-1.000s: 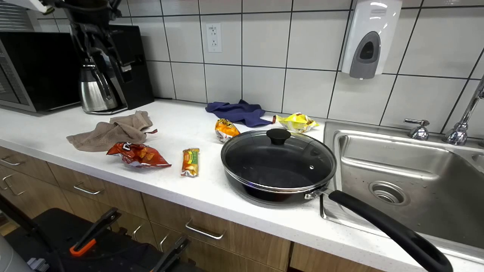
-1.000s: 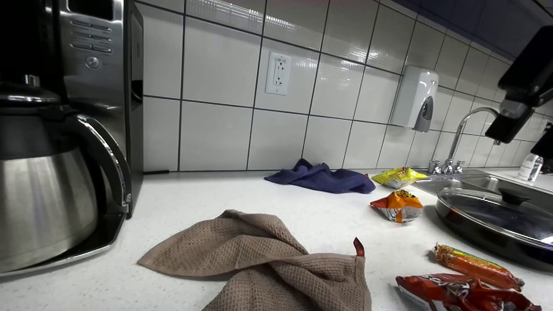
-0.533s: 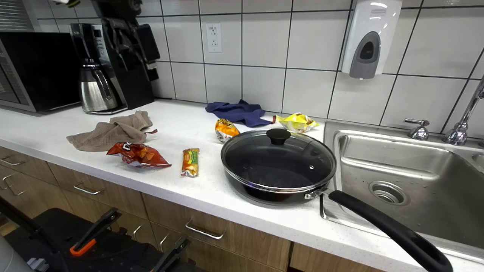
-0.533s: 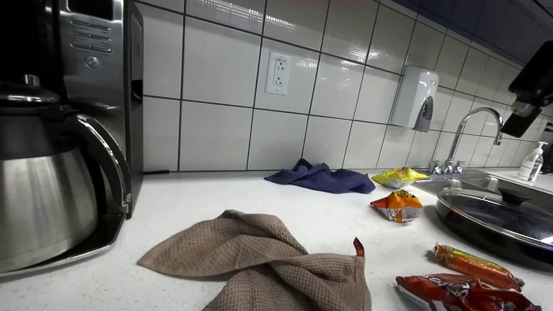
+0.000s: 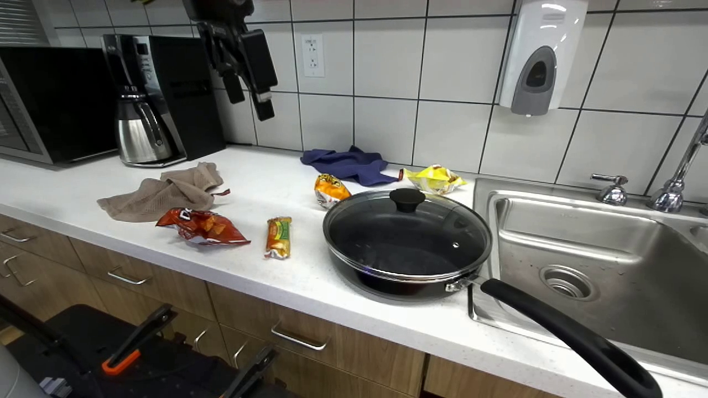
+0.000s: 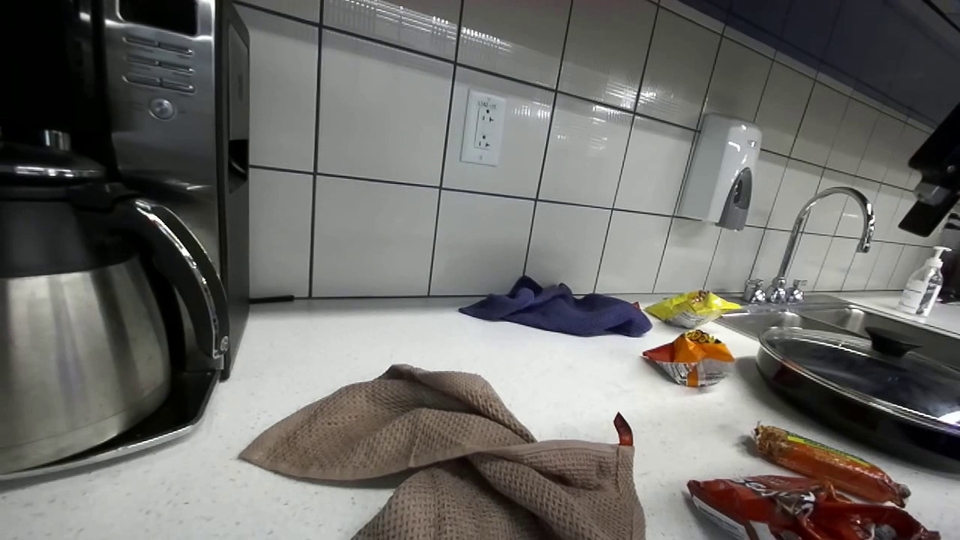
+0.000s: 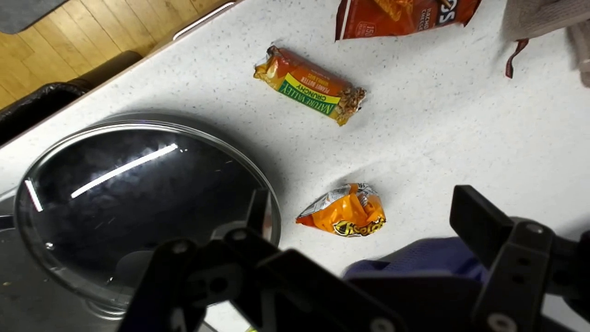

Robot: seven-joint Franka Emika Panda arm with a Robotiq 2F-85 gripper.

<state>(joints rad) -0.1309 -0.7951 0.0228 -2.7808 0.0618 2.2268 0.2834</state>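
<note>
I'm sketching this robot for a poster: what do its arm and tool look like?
The tool is black, with jointed links, round metallic bolt heads and two blocky, squared-off fingers. A pale grey piece shows on a finger. I see no legible lettering; the arm itself lies largely out of frame.

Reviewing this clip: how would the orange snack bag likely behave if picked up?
The orange snack bag would probably crumple and flex, since its film is visibly creased. Its shiny surface suggests it could slip somewhat. Being small and thin-looking, it is likely light, though its contents are hidden.
</note>
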